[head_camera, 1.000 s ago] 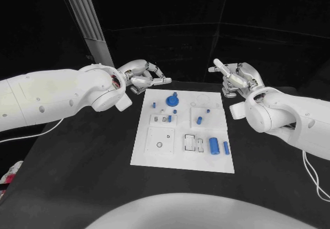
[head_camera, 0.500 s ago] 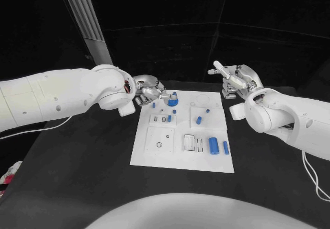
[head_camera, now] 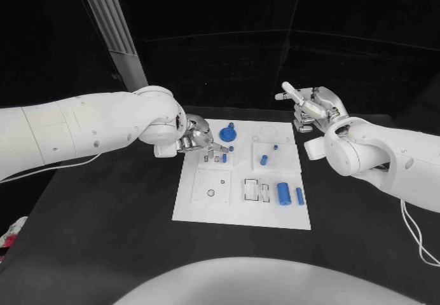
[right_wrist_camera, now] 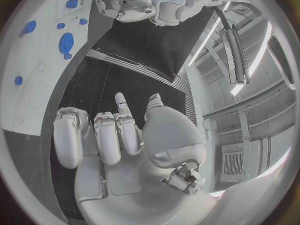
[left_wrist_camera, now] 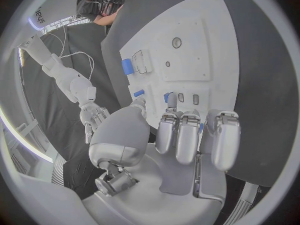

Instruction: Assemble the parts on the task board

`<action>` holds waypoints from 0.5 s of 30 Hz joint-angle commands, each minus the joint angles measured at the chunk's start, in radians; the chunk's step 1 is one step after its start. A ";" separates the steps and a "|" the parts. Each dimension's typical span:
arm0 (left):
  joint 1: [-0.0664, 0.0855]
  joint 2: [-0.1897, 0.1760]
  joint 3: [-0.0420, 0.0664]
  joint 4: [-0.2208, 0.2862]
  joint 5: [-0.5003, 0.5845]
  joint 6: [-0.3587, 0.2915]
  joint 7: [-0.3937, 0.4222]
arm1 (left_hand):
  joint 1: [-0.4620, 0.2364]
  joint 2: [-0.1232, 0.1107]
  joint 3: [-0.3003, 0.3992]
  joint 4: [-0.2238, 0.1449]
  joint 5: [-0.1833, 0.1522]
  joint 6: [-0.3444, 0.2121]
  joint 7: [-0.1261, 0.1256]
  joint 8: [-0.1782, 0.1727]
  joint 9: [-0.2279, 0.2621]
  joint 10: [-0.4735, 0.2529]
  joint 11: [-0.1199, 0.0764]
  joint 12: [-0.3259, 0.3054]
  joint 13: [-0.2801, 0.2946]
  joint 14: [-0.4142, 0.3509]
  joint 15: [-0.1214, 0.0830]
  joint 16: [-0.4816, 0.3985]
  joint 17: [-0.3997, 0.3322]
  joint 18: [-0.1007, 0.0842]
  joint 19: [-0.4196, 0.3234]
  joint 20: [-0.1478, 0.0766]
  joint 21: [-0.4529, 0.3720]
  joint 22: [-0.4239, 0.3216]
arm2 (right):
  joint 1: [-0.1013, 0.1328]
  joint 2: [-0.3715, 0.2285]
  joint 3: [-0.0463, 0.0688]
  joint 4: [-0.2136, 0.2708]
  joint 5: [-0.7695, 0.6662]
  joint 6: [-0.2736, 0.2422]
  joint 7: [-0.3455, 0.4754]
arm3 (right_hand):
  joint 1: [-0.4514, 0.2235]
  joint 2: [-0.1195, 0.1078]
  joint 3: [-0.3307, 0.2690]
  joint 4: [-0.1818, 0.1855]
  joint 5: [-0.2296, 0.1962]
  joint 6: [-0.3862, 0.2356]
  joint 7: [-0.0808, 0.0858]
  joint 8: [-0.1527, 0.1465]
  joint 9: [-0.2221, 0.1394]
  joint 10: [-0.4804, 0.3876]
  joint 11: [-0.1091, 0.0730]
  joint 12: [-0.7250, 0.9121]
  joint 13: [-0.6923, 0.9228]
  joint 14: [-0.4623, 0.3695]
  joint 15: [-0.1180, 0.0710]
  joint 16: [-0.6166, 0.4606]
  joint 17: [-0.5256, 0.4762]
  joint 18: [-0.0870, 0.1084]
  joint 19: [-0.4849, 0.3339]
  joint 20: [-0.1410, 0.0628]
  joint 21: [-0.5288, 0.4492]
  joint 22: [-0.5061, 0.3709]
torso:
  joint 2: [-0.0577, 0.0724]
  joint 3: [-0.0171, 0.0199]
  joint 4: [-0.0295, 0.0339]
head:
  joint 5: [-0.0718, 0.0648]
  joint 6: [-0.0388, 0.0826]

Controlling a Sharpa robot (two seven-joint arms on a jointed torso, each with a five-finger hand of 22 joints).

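task board [head_camera: 240,206] under left hand [head_camera: 197,140], right hand [head_camera: 311,107] beside it

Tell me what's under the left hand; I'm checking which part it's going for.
The left hand hovers over the white board's upper left area. A small blue peg and slots show beside its fingers. Anything directly beneath the palm is covered.

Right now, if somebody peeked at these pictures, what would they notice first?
Probably the white task board in the middle of the black table, dotted with small blue parts. Next, the left hand low over the board's far left corner, and the right hand raised beyond its far right corner, holding nothing.
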 commanded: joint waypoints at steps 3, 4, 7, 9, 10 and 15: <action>-0.002 0.018 0.000 -0.010 -0.053 0.052 -0.086 | -0.007 0.009 -0.020 -0.001 0.009 0.021 0.000 -0.018 0.006 0.104 -0.009 0.002 0.263 0.105 -0.009 0.003 0.263 -0.006 0.103 -0.009 0.004 0.263 | 0.002 -0.001 0.000 0.000 -0.001 0.010 -0.001 | -0.002 0.010 -0.005 -0.001 -0.004 -0.006 -0.002 0.004 0.001 0.104 0.007 0.000 0.263 0.104 0.006 0.002 0.263 0.009 0.022 0.006 -0.005 0.208 | 0.000 -0.0005 0.0030 | -0.001 0.000; -0.002 0.022 0.000 -0.014 -0.056 0.052 -0.091 | -0.011 0.009 -0.024 -0.001 0.009 0.023 0.000 -0.021 0.007 0.104 -0.009 0.002 0.263 0.105 -0.009 0.003 0.263 -0.006 0.103 -0.010 0.004 0.263 | 0.002 0.000 0.000 -0.001 -0.001 0.010 -0.001 | -0.002 0.010 -0.005 -0.001 -0.004 -0.006 -0.002 0.004 0.001 0.104 0.007 0.000 0.263 0.104 0.006 0.002 0.263 0.009 0.022 0.006 -0.005 0.208 | -0.001 -0.0005 0.0030 | 0.000 0.000; -0.004 0.038 0.000 -0.031 -0.060 0.059 -0.109 | -0.021 0.011 -0.032 -0.001 0.010 0.029 -0.001 -0.031 0.010 0.104 -0.010 0.002 0.263 0.105 -0.010 0.003 0.263 -0.006 0.103 -0.010 0.004 0.263 | 0.002 0.002 0.000 -0.002 -0.001 0.012 -0.003 | 0.000 0.011 -0.006 -0.002 -0.004 -0.005 -0.002 0.006 0.001 0.104 0.006 0.000 0.263 0.104 0.006 0.002 0.263 0.009 0.023 0.006 -0.005 0.209 | -0.001 0.0000 0.0013 | 0.003 0.000; -0.006 0.049 0.001 -0.044 -0.061 0.061 -0.119 | -0.027 0.015 -0.036 -0.001 0.010 0.031 -0.001 -0.040 0.011 0.104 -0.010 0.002 0.263 0.105 -0.010 0.003 0.263 -0.006 0.103 -0.011 0.004 0.263 | 0.002 0.003 0.000 -0.002 -0.001 0.013 -0.003 | 0.000 0.011 -0.006 -0.002 -0.004 -0.005 -0.002 0.006 0.001 0.104 0.006 0.000 0.263 0.104 0.006 0.002 0.263 0.009 0.023 0.006 -0.005 0.209 | -0.001 0.0005 0.0011 | 0.005 0.000; -0.007 0.054 0.001 -0.050 -0.062 0.061 -0.122 | -0.030 0.020 -0.038 -0.001 0.010 0.031 0.000 -0.046 0.011 0.104 -0.010 0.002 0.263 0.105 -0.010 0.003 0.263 -0.006 0.103 -0.011 0.004 0.263 | 0.002 0.003 0.000 -0.002 -0.001 0.014 -0.003 | 0.002 0.014 -0.006 -0.001 -0.004 -0.005 -0.003 0.008 0.002 0.104 0.006 0.000 0.263 0.104 0.006 0.002 0.263 0.009 0.022 0.006 -0.006 0.208 | -0.001 0.0005 0.0012 | 0.005 0.000; -0.009 0.076 0.001 -0.077 -0.063 0.063 -0.134 | -0.047 0.036 -0.048 -0.001 0.011 0.040 0.000 -0.066 0.014 0.104 -0.010 0.002 0.263 0.105 -0.010 0.003 0.263 -0.006 0.103 -0.011 0.004 0.263 | 0.001 0.004 0.000 -0.002 -0.001 0.013 -0.002 | 0.006 0.019 -0.007 -0.001 -0.004 -0.005 -0.003 0.012 0.002 0.104 0.005 0.000 0.263 0.104 0.005 0.002 0.263 0.009 0.023 0.006 -0.005 0.209 | 0.000 -0.0004 0.0025 | 0.003 0.000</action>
